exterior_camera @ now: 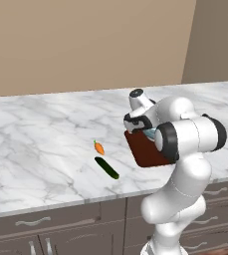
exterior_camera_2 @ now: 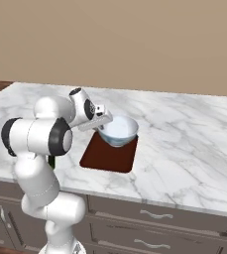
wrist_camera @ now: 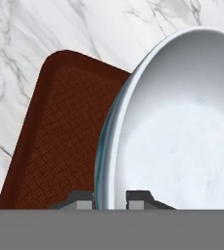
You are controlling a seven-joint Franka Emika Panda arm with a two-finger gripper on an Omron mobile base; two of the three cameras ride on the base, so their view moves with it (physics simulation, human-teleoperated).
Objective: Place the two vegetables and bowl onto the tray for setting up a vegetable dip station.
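Note:
My gripper (exterior_camera_2: 104, 125) is shut on the rim of the pale white-bluish bowl (exterior_camera_2: 119, 130) and holds it just above the dark reddish-brown tray (exterior_camera_2: 110, 154), over its far part. In the hand view the bowl (wrist_camera: 182, 122) stands tilted with its rim between my fingertips (wrist_camera: 138, 197), the tray (wrist_camera: 59, 132) below it. My arm hides most of the bowl in the left base view; the tray (exterior_camera: 144, 149) shows beside it. The orange carrot (exterior_camera: 99, 147) and the dark green cucumber (exterior_camera: 107, 168) lie on the marble left of the tray.
The marble counter (exterior_camera: 41, 139) runs wide to both sides, its front edge near the tray. Dark drawers (exterior_camera_2: 149, 223) with handles sit below. A tan wall (exterior_camera: 85, 40) rises behind the counter.

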